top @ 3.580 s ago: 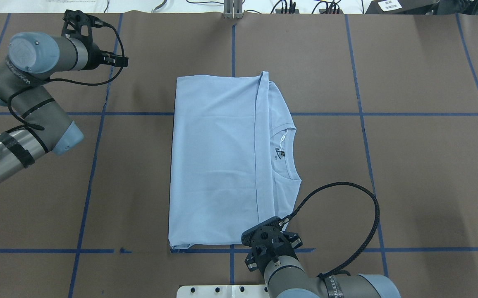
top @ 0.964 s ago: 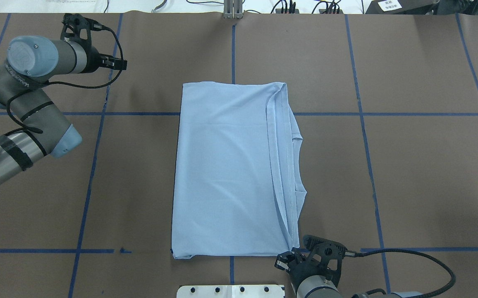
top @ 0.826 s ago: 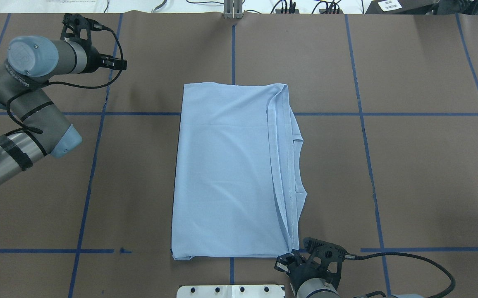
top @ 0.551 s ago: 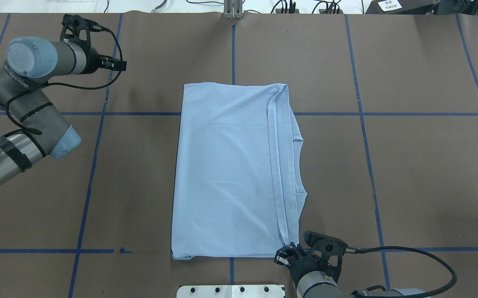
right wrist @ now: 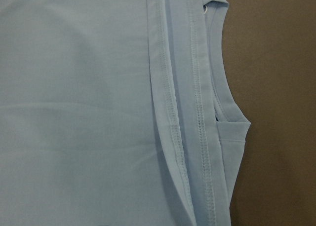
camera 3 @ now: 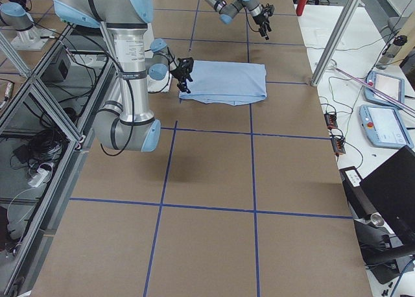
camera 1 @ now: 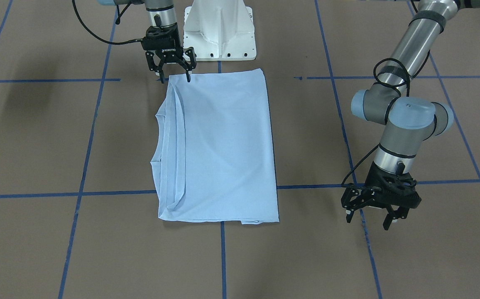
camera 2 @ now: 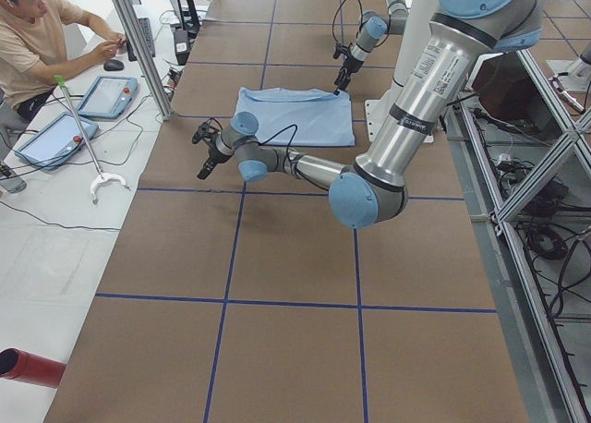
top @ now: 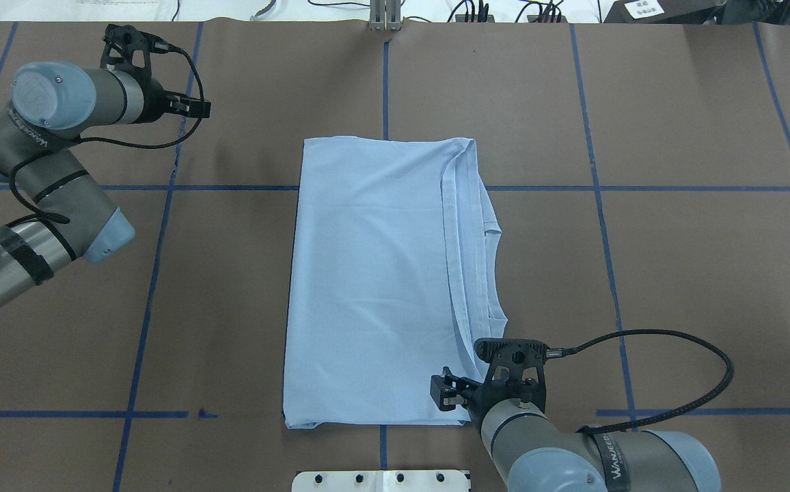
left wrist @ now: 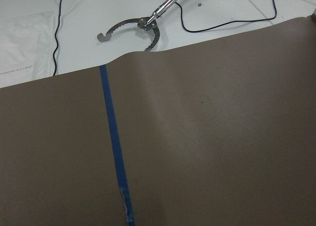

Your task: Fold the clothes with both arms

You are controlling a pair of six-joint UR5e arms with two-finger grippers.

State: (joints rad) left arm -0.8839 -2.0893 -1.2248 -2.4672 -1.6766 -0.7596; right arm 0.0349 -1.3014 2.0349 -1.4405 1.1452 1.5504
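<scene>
- The light blue T-shirt (top: 368, 273) lay flat in the middle of the brown-covered table (top: 709, 273), folded into a tall, narrow rectangle.
- Its long axis ran straight away from the robot, from the end by the white pedestal base (camera 1: 220, 29) out toward the operators' side. The short ends sat roughly square to the blue tape lines (top: 538, 188).
- The neck opening (top: 489, 273) faced the robot's right, a shallow scoop along that long side, with stitched hems stacked just inside it. The opposite long side, on the robot's left, was one clean fold.
- The right gripper (camera 1: 175, 77) pointed down at a slant at the shirt's corner nearest the robot, on its right side. Its jaws were spread wide and clasped nothing. One tip stood over the cloth just inside the corner, the other just off the edge over the table. Whether the tips pressed the fabric I could not tell.
- From the right wrist, the hems and the neckline filled the view at close range.
- The left gripper (camera 1: 368, 219) hung over the table well apart from the shirt, out on the robot's left toward the operators' end, close to a crossing of tape lines. Its jaws were parted too, with nothing between them.
- The left wrist camera took in only brown cover, one tape stripe and, past the table's edge, a metal grabber tool (left wrist: 148, 22) lying on the white floor.
</scene>
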